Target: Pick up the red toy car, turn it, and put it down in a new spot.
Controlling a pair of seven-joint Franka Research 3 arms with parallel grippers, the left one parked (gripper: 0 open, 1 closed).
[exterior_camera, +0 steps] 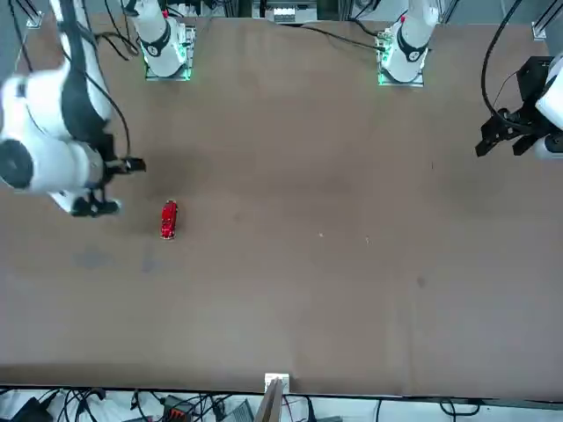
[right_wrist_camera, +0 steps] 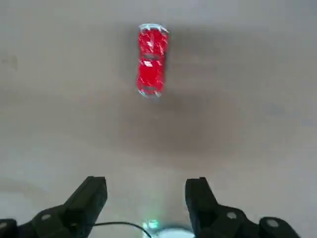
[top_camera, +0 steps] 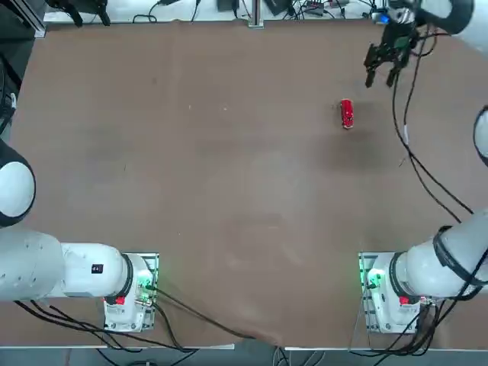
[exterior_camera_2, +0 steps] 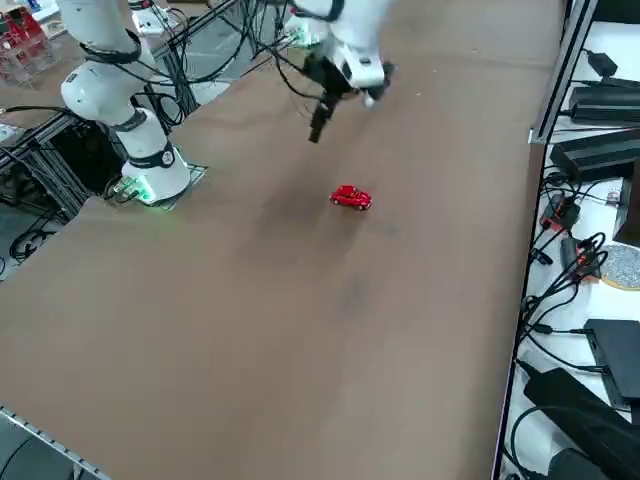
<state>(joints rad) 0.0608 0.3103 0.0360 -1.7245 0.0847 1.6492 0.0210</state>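
Red toy car (top_camera: 347, 114): set on the brown table (top_camera: 229, 191), wheels down.
Right gripper (right_wrist_camera: 146, 198): held above the table, fingers spread, nothing grasped, car apart from it.

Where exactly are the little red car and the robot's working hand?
red toy car (top_camera: 347, 114), top view, middle of its roof.
right hand (right_wrist_camera: 146, 196), wrist view, open gap midway between its fingertips.

i see the red toy car (top_camera: 347, 113) sitting alone on its wheels on the brown table (top_camera: 229, 191), well into the far right part from the robot's side. it's tiny, oblong, bright red with pale silvery ends, its long axis running away from the bases.
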